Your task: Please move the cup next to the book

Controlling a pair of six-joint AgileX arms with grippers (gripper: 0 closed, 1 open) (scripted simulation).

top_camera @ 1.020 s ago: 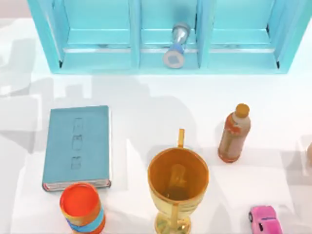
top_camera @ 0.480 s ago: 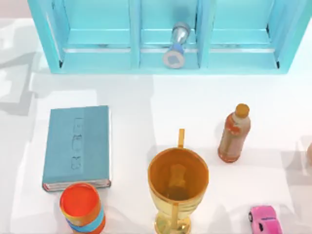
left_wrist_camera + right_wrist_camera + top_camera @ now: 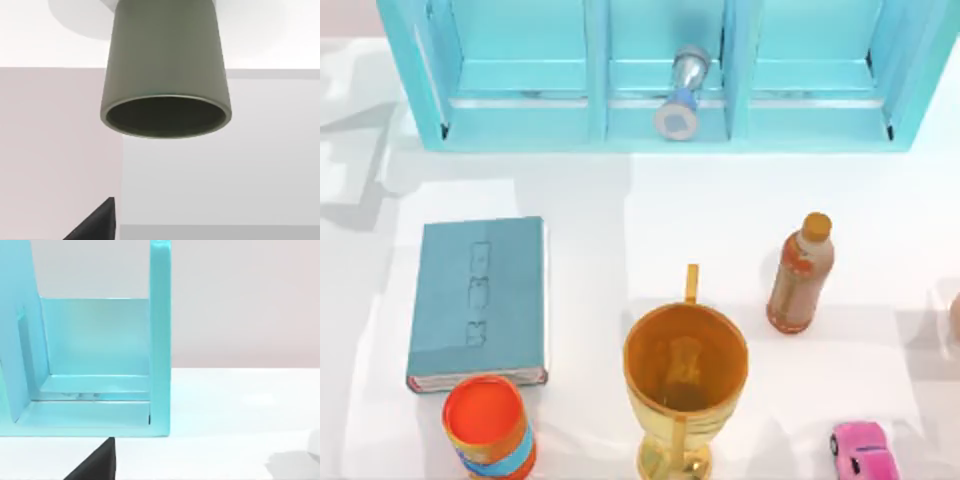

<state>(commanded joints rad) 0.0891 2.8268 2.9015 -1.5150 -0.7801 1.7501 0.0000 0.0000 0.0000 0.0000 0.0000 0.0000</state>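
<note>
The teal-blue book [image 3: 477, 300] lies flat at the table's left, its white page edges toward the front. Close up in the left wrist view is a dull grey-green cup [image 3: 165, 65], standing on a white surface with its round mouth turned toward the camera. A dark part of my left gripper [image 3: 95, 225] shows at the edge of that view, well short of the cup. A dark part of my right gripper [image 3: 95, 465] shows in the right wrist view, facing the blue shelf [image 3: 160, 340].
An orange can with a blue band [image 3: 488, 425] stands just in front of the book. A gold goblet [image 3: 685, 370] is front centre, a brown bottle [image 3: 801, 272] to its right, and a pink toy car [image 3: 863, 450] front right. The blue shelf [image 3: 520, 130] along the back holds an hourglass [image 3: 682, 92].
The shadows over the table's left and middle have drawn back toward the left edge. No object has moved.
</note>
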